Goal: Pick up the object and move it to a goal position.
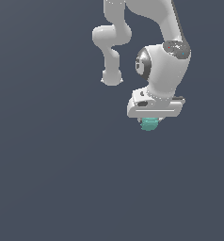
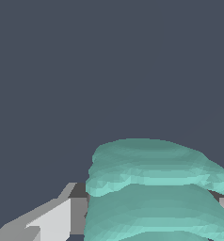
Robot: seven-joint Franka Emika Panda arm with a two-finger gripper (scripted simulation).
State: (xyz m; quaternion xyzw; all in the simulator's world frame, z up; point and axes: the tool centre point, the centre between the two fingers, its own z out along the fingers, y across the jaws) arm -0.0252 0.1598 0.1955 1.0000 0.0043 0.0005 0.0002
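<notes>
The end effector (image 1: pixel 150 120) is seen closed around the object (image 1: pixel 149 124), a small teal ridged cylinder that pokes out just below the white hand in the exterior view. In the wrist view the object (image 2: pixel 156 193) fills the space between the fingers (image 2: pixel 52 221), 1 light finger lying against its side and a sliver of the other showing at the opposite side; the ridges are gripped across the width, so the object is judged to be pinched rather than merely straddled.

No table edge, shadow or contact line can be made out against the flat dark background, so it cannot be told whether the object is lifted clear or is sitting on the surface. No goal marker is visible in either view.

The step in hand is judged to be the carry. It is done well if the pinch is held steady and the squeeze is not relaxed, since the ridged, stacked profile gives uneven contact and could twist or slide between the pads. The wrist should be kept level, and the travel made smoothly without sudden turns. Release should be withheld until the goal is reached.
</notes>
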